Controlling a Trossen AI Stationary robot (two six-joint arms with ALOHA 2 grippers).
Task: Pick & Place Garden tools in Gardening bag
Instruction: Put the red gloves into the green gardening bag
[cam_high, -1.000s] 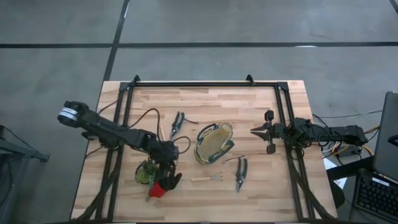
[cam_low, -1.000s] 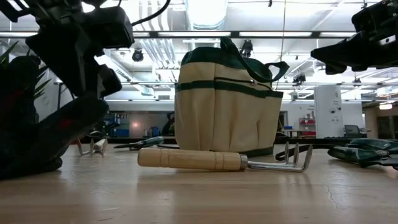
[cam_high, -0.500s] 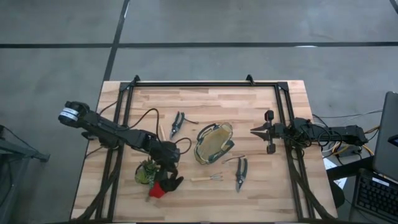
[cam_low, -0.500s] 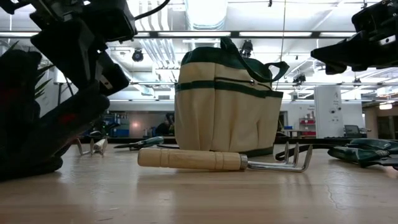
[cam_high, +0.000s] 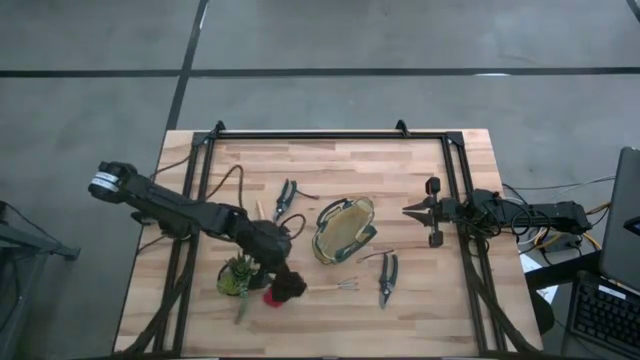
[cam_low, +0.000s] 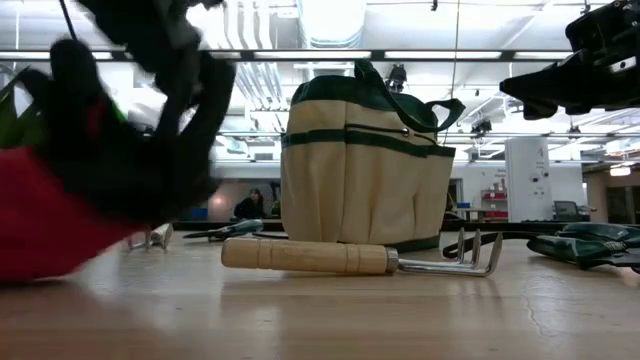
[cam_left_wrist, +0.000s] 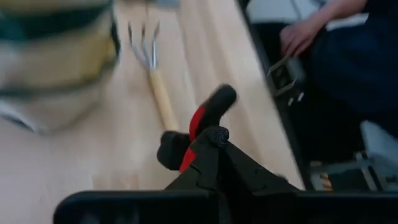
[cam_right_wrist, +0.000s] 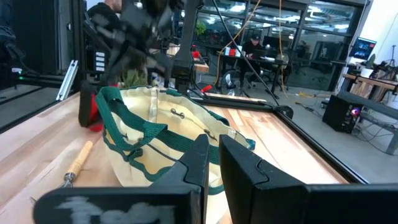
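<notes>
My left gripper (cam_high: 277, 283) is shut on the red-and-black glove (cam_high: 284, 291), just right of the potted succulent (cam_high: 238, 276). In the low view the glove (cam_low: 90, 190) is a blur at the left. The olive and tan gardening bag (cam_high: 343, 230) stands upright mid-table on its base. A wooden-handled rake (cam_high: 335, 287) lies flat in front of it. One pair of pruning shears (cam_high: 285, 198) lies to the bag's far left and another (cam_high: 387, 279) to its near right. My right gripper (cam_high: 408, 211) hovers right of the bag, shut on nothing. My left gripper pinches the glove's red-and-black fabric (cam_left_wrist: 198, 127) between its two fingertips, coming from above at a slant. A black glove finger (cam_left_wrist: 219, 99) sticks out past the fingertips. Whether the glove's lower part touches the table I cannot tell.
A thin wooden-handled tool (cam_high: 258, 211) lies beside the left pair of shears. A black frame (cam_high: 330, 135) runs along the table's far edge and sides. A person's hand and dark sleeve (cam_left_wrist: 298, 37) show beyond the table's near edge.
My left gripper has taken hold of the glove and lifted it, still beside the succulent. The glove, which lay spread on the table, is now bunched and swinging at the fingertips.
</notes>
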